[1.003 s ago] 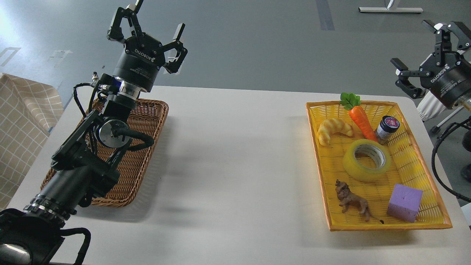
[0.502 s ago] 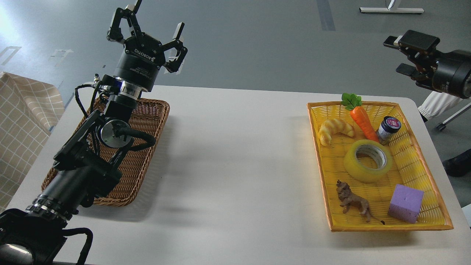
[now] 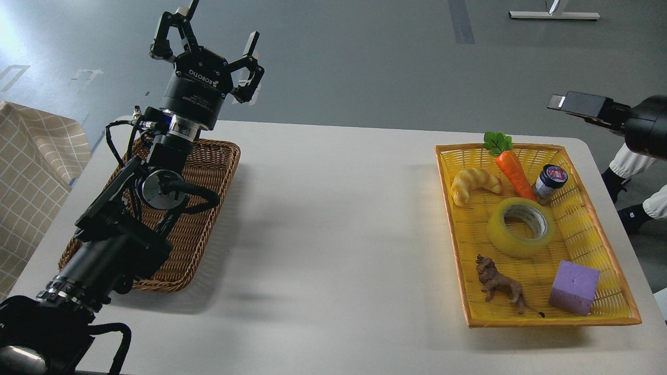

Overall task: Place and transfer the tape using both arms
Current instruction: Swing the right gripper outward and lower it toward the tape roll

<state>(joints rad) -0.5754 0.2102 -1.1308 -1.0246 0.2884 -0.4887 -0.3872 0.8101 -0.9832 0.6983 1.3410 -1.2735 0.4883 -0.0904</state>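
The tape [image 3: 506, 240], a yellow roll with a grey-white core, lies flat in the middle of the yellow basket [image 3: 599, 245] at the right of the table. My left gripper [image 3: 207, 32] is open and empty, raised above the far end of the brown wicker basket [image 3: 211, 179] at the left, far from the tape. My right gripper [image 3: 569, 103] enters from the right edge, beyond the yellow basket's far right corner and above table height. It shows side-on, so its fingers cannot be told apart. It holds nothing that I can see.
The yellow basket also holds a croissant [image 3: 473, 183], a toy carrot [image 3: 511, 167], a small dark jar [image 3: 548, 179], a toy lion [image 3: 497, 284] and a purple foam cube [image 3: 573, 286]. A checked cloth [image 3: 31, 172] lies left of the table. A person's legs [image 3: 633, 166] stand beyond the right edge.
My right gripper has turned from facing me open to side-on and has dropped lower at the right edge. The left arm has barely moved. The tape has not moved.
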